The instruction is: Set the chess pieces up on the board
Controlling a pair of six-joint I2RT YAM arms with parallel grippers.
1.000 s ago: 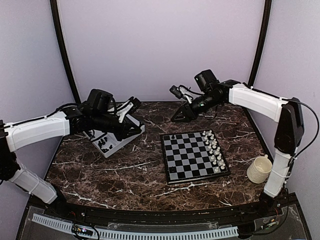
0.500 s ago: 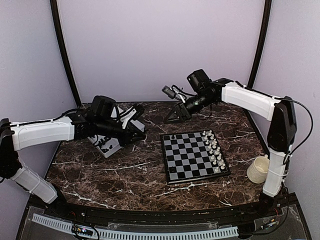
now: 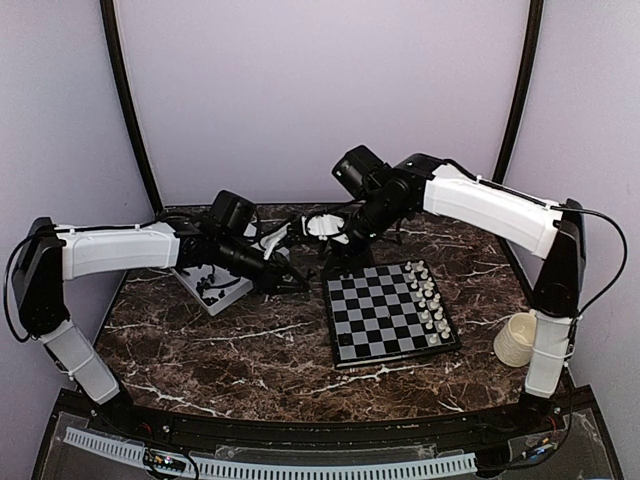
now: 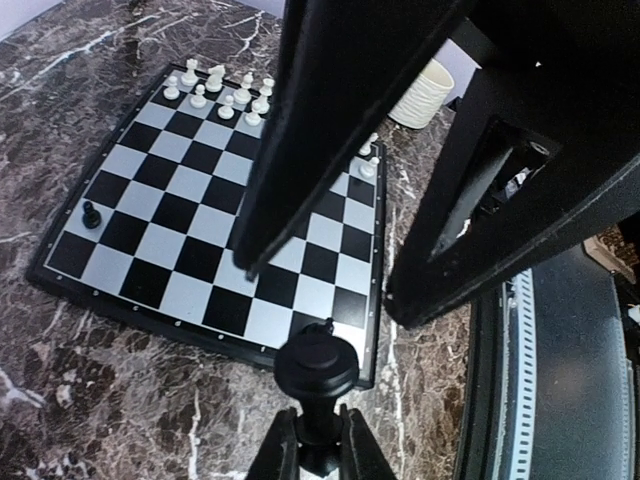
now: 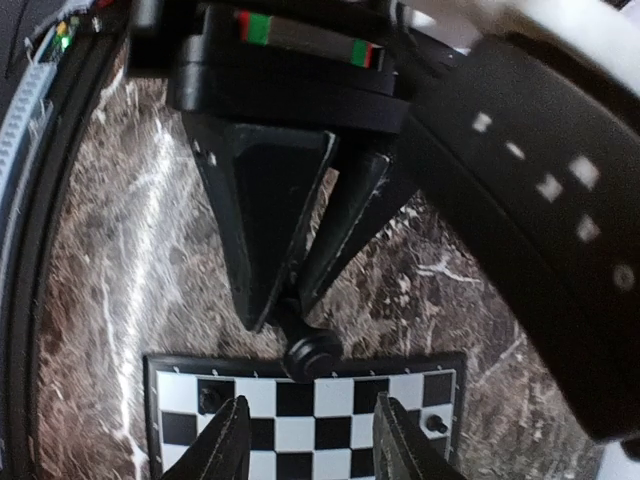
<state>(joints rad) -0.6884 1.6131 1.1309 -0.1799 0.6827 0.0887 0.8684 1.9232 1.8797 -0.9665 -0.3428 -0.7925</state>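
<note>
My left gripper [image 3: 298,284] [image 4: 320,422] is shut on the stem of a black chess piece [image 4: 315,365] [image 5: 313,352]. It holds the piece just off the left edge of the board [image 3: 385,322] [image 4: 190,185] [image 5: 350,398]. My right gripper [image 3: 335,260] [image 5: 312,438] hangs open over the board's far-left corner, facing the left fingers [image 5: 268,220], with nothing between its jaws. Two black pieces [image 5: 208,397] [image 5: 435,423] stand on the board's left row; one shows as a pawn [image 4: 91,213] [image 3: 347,272].
White chessmen [image 3: 430,300] [image 4: 225,95] line the board's right side. A white tray [image 3: 215,288] with black pieces sits behind the left arm. A ribbed cream cup [image 3: 520,338] [image 4: 425,90] stands at the right by the right arm's base.
My left arm has swung right from the tray to the board's left edge with the piece. The right arm has moved left and down to meet it, its jaws slightly wider.
</note>
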